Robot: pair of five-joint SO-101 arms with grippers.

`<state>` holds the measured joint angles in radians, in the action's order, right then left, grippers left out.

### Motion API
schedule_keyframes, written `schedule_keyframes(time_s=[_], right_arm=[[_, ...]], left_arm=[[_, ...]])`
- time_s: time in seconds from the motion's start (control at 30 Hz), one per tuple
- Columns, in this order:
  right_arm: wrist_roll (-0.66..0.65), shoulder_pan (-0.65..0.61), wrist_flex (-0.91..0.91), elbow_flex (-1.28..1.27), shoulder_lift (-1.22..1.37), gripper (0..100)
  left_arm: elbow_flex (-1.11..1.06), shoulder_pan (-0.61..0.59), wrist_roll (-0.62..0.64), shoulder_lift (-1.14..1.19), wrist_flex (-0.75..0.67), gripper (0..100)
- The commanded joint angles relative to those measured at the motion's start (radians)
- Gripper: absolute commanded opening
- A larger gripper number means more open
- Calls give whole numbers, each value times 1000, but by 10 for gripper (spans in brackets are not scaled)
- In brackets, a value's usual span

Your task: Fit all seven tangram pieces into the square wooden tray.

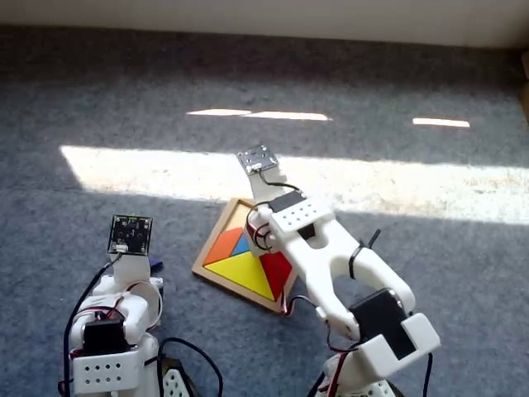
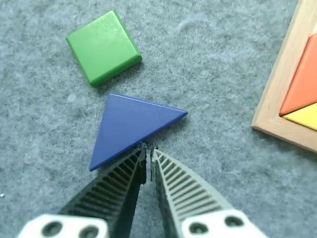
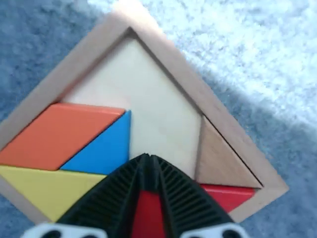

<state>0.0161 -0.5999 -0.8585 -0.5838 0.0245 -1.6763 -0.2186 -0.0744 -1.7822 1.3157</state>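
The square wooden tray point(image 3: 163, 59) holds an orange parallelogram point(image 3: 59, 134), a light blue triangle point(image 3: 101, 148), a yellow triangle point(image 3: 47, 186), a red triangle point(image 3: 225, 196) and a pale wood-coloured triangle point(image 3: 218, 158). Its upper middle is bare. My right gripper point(image 3: 147, 157) hangs shut just over the tray's centre, with red showing between its black fingers. Outside the tray, a dark blue triangle point(image 2: 131, 126) and a green square point(image 2: 104, 47) lie on the carpet. My left gripper point(image 2: 147, 150) is shut, its tips at the blue triangle's long edge.
Everything rests on grey carpet point(image 1: 397, 248) with a sunlit band across the middle. The right arm point(image 1: 331, 248) leans over the tray point(image 1: 216, 248) from the near side. The left arm point(image 1: 116, 331) sits folded near the front left, a tray corner point(image 2: 277, 99) beside it.
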Motion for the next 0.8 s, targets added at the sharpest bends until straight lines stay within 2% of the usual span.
schedule_keyframes(time_s=[0.0, 0.23, 0.63, 0.77], right_arm=[[-11, -19, -21, 1, -166, 4], [-9, -18, -16, -127, -467, 5], [-9, 7, -27, -208, -707, 5], [-9, 41, -156, -209, -886, 5]], left_arm=[[-19, -13, -6, -41, 8, 43], [-19, -13, -6, -41, 8, 43], [-19, -13, -6, -41, 8, 43], [-19, -13, -6, -41, 8, 43]])
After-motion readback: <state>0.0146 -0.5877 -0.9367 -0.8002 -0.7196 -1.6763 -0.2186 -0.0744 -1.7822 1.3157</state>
